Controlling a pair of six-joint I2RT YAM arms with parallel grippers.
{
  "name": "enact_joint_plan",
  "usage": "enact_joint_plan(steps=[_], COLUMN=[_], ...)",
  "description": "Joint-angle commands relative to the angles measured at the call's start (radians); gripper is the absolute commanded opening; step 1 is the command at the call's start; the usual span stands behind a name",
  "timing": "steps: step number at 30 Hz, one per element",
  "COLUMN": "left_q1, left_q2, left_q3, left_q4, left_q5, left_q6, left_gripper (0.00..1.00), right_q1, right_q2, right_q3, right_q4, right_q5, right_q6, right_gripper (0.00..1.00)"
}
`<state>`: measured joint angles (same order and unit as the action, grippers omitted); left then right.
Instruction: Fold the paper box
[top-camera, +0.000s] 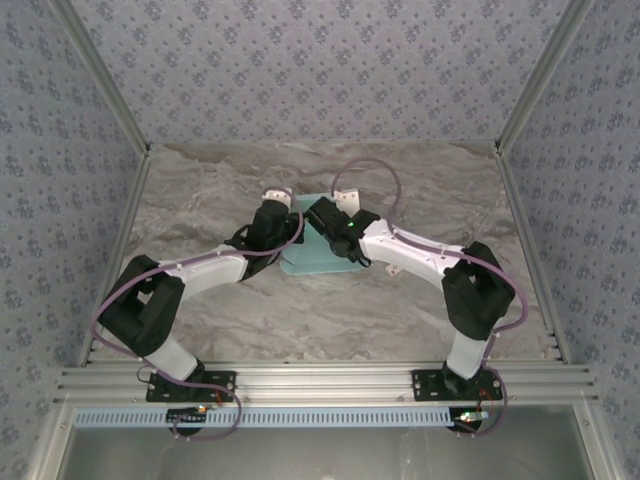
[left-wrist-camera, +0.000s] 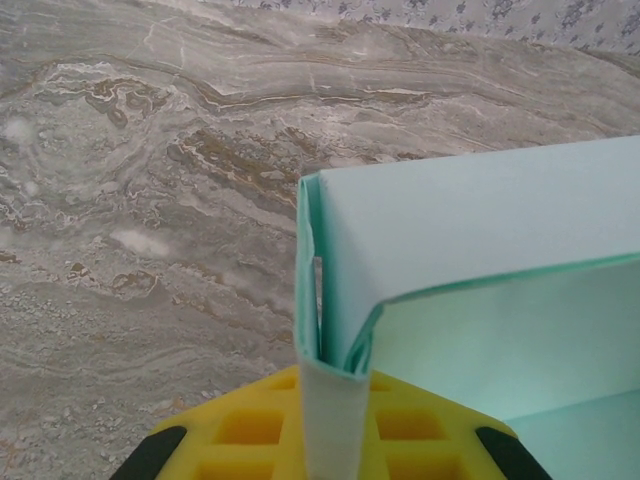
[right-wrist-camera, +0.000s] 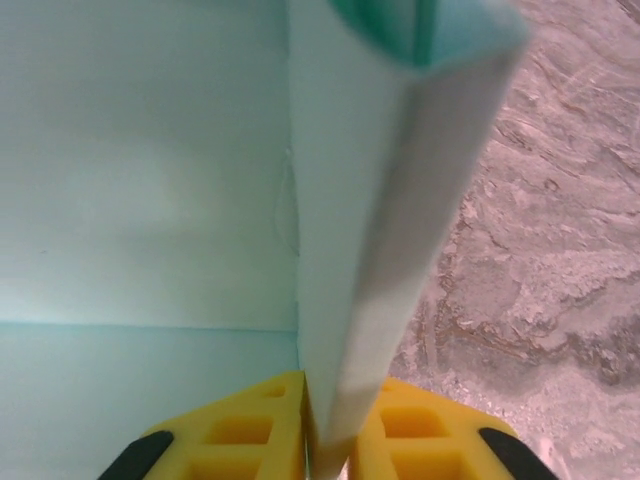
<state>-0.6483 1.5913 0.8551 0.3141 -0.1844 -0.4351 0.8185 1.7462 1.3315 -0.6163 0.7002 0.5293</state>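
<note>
Paper box (top-camera: 308, 262): pale cyan card, set about mid-table between the two wrists; its near edge is seen from above, the far part is covered by the arms.
Left gripper (left-wrist-camera: 330, 405): clenched on the box; a doubled upright wall is pinched between the yellow fingers (left-wrist-camera: 250, 430).
Right gripper (right-wrist-camera: 333, 440): opening at the box; a folded upright wall stands between its yellow pads (right-wrist-camera: 255, 425).
Edges, left wrist view: a vertical corner is formed where the gripped wall meets a longer wall running off to the right. The top of that longer wall is folded over, with a darker cyan line along the crease. An inner panel is seen below it.
Edges, right wrist view: the folded top of the upright wall is seen close and blurred. A horizontal crease between inner wall and floor is noted low on the left.
Table (top-camera: 200, 200): grey veined marble pattern.
Open room: bare marble is seen left of the box, beyond it and to its right.
Bounds: the table is closed in by patterned walls (top-camera: 300, 70) on three sides and an aluminium rail (top-camera: 320, 380) along the near edge, where the arm bases are bolted.
</note>
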Motion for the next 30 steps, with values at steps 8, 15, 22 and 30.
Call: enact_joint_plan(steps=[8,15,22,30], left_q1=[-0.004,-0.004,-0.004,-0.004], left_q2=[0.002,-0.001,-0.003,-0.003], left_q3=[0.021,0.021,0.021,0.021], left_q4=[-0.017,-0.018,-0.018,-0.018], left_q5=[0.003,0.003,0.004,0.002], left_q6=[0.030,0.030,0.029,0.029], left_gripper=[0.12,0.12,0.11,0.12], right_q1=[-0.071,-0.088,-0.102,-0.075], right_q2=[-0.113,-0.098,-0.058,0.000], right_q3=[-0.059,-0.054,-0.034,0.046], right_q4=[0.161,0.156,0.124,-0.012], right_q5=[-0.147,-0.164,-0.141,0.012], right_q6=[-0.103,-0.102,-0.091,-0.036], right_gripper=[0.28,0.28,0.25,0.19])
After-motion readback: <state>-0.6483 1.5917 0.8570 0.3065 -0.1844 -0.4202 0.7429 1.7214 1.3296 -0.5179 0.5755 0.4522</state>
